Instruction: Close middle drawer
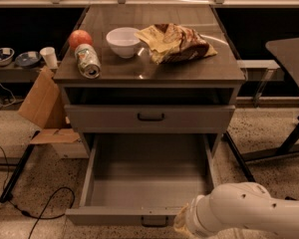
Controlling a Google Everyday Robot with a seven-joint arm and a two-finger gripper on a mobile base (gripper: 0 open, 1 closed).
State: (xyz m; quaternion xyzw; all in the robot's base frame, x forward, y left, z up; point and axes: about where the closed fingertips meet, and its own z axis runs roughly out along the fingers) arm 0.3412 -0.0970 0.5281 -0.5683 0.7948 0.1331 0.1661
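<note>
The middle drawer is pulled far out of the grey cabinet. Its long grey tray is empty, and its flat front with a small dark handle lies at the bottom of the view. Above it the top drawer with its wider black handle is shut. The lowest drawer is hidden. My white arm comes in from the lower right. My gripper is at the right part of the middle drawer's front, just right of the handle, partly cut off by the view's edge.
On the cabinet top are an apple, a can on its side, a white bowl and a crumpled bag. A cardboard box and a black cable lie on the floor at left. A table leg stands at right.
</note>
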